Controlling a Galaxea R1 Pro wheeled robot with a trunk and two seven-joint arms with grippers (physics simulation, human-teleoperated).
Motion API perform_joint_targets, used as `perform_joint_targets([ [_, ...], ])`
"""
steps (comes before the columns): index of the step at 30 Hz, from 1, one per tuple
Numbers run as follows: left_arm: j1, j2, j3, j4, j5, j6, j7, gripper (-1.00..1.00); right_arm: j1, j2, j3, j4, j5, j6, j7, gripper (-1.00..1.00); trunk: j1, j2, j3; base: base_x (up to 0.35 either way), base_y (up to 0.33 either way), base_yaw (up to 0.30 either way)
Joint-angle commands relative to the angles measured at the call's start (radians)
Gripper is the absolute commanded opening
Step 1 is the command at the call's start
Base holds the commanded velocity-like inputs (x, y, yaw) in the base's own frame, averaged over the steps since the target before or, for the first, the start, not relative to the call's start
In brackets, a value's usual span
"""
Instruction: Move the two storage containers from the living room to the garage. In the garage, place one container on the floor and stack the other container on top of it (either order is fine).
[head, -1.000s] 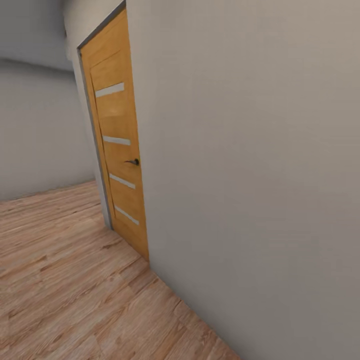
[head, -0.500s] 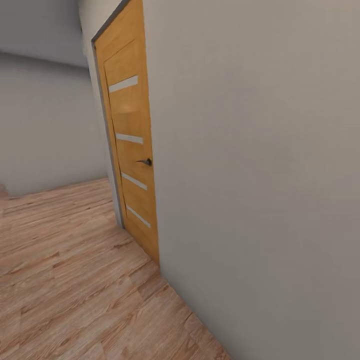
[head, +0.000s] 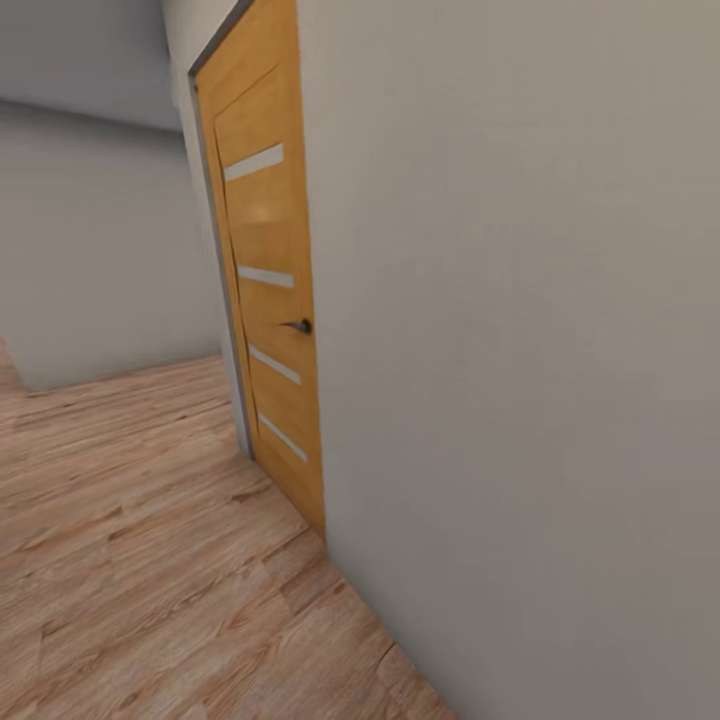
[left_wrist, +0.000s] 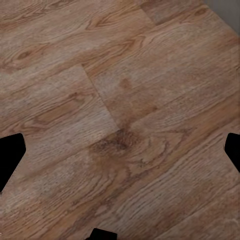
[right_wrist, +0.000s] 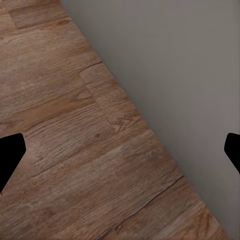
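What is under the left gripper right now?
Bare wood plank floor lies under the left gripper, between its dark fingers. No container is visible there.

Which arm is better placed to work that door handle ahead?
Right, tentatively. The door and its handle sit in the wall on the robot's right, and the right wrist view shows that wall beside the plank floor.
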Motion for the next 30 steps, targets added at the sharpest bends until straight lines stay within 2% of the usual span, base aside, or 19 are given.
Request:
perform_joint_targets([
  [1, 0.0, 0.0, 0.007, 0.0, -0.003, -0.003, -0.001, 1.0, 0.001, 0.0, 0.001, -0.002, 0.01, 0.0, -0.009, 1.0, 0.0, 0.0, -0.001, 0.067, 0.182, 0.001],
  [11, 0.0, -0.001, 0.007, 0.001, -0.003, -0.003, -0.001, 1.0, 0.0, 0.0, 0.001, -0.001, 0.01, 0.0, -0.009, 1.0, 0.0, 0.0, -0.001, 0.017, 0.22, 0.019],
  [30, 0.0, -0.005, 0.007, 0.001, -0.005, -0.003, 0.001, 1.0, 0.0, 0.0, 0.001, -0.002, 0.01, 0.0, -0.01, 1.0, 0.0, 0.0, -0.001, 0.0, 0.004, 0.289],
])
